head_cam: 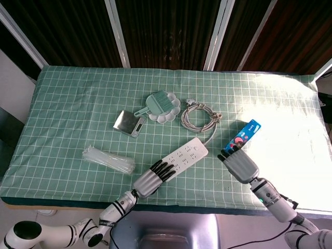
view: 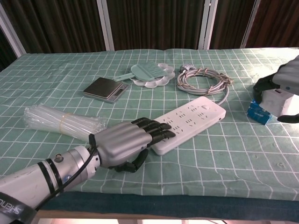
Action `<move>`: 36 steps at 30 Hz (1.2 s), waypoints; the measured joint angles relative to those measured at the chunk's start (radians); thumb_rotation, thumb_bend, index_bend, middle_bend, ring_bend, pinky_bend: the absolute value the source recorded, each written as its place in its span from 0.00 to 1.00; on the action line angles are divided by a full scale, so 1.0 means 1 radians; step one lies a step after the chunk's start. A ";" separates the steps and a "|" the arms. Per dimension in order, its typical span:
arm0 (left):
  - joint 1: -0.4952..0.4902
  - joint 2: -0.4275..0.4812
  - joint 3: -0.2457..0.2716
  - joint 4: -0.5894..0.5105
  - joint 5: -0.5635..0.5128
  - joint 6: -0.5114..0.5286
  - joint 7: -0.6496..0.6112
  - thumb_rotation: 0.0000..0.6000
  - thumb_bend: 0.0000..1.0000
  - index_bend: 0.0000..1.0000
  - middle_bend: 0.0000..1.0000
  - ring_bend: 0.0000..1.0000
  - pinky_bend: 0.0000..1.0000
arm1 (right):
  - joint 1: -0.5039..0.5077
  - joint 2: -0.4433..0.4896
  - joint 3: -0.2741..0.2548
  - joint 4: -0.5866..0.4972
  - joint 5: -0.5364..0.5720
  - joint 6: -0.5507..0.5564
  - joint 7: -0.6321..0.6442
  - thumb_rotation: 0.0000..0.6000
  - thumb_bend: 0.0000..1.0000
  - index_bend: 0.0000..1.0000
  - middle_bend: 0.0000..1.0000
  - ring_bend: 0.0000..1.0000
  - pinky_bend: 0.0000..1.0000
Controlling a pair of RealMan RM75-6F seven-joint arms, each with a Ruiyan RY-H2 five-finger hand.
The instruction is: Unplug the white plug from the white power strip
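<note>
Nearest the robot: left hand [view: 122, 145] lies low on the worktop [view: 233, 154], palm down, dark fingertips [view: 161, 130] resting on the near end of the white power strip [view: 189, 121]. Fingers mostly straight, holds nothing, just pressing on the strip. In head view the same left hand [head_cam: 150, 179] sits at the strip's lower-left end, and the white power strip [head_cam: 185, 155] runs diagonally up-right from it.

To the left, beside the left forearm: clear bag of straws [view: 63, 122], apart from hand and strip.

Right side: right hand [view: 280, 91] at the frame edge, lifted off the worktop, fingers curled round the white plug [view: 279, 102], which is out of the strip & well apart from it, just over the blue packet [view: 258, 113]. Head view: right hand [head_cam: 239, 163] is right of the strip, fingertips near the blue packet [head_cam: 241, 137]; plug not clear in this view.

Mid worktop: strip's cord leaves its far end and curves up to the coiled cable [view: 202, 76], which lies just beyond the strip. Nothing lies btwn the two hands except the strip itself.

Further back: digital scale [view: 106, 89] on the left, then the white palette tray [view: 154, 77] w/ the green brush [view: 142, 71] lying across it. All well clear of both hands.
</note>
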 measured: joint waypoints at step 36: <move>0.262 0.424 0.061 -0.229 0.037 0.392 -0.120 0.98 0.61 0.00 0.00 0.00 0.06 | -0.290 0.232 -0.005 -0.327 0.094 0.315 0.011 1.00 0.25 0.00 0.00 0.00 0.12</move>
